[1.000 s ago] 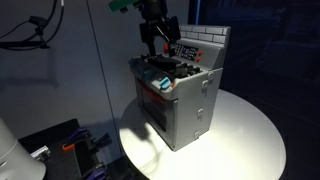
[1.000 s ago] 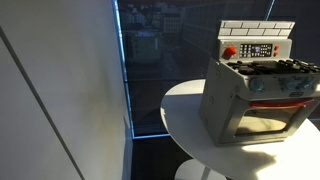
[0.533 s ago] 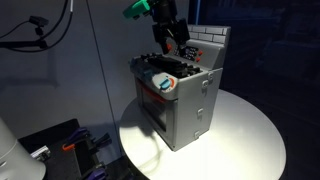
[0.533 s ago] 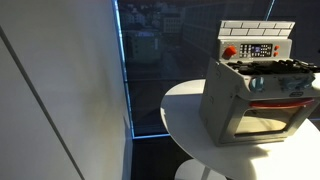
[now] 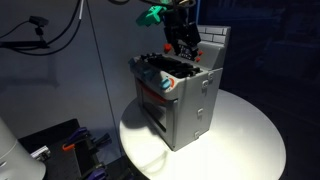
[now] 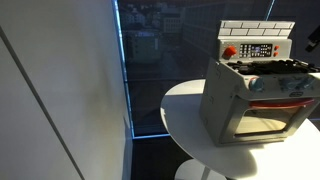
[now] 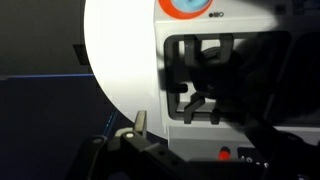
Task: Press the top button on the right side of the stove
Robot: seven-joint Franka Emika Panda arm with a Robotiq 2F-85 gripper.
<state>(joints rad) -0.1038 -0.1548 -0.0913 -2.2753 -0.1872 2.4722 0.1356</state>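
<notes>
The stove (image 5: 180, 95) is a small grey toy oven on a round white table; it also shows in an exterior view (image 6: 258, 95). Its white brick-pattern back panel (image 6: 257, 28) stands above a dark control panel (image 6: 255, 50) with a red mark (image 6: 229, 51). My gripper (image 5: 184, 42) hangs over the rear of the black burners (image 5: 172, 68), close in front of the control panel, and looks open and empty. In the wrist view the gripper (image 7: 195, 125) looks down on the burners (image 7: 205, 75), with the red mark (image 7: 224, 154) at the bottom. One fingertip (image 7: 140, 121) shows; the other is lost in shadow.
The round white table (image 5: 245, 130) has bare surface around the stove. A pale wall panel (image 6: 60, 90) and dark window fill the left of an exterior view. Cables and dark gear (image 5: 70, 145) lie beside the table. A light blue dial in an orange ring (image 7: 188, 7) sits on the stove front.
My gripper has moved from over the front burners toward the back of the stove, ending near the control panel. The stove has not moved.
</notes>
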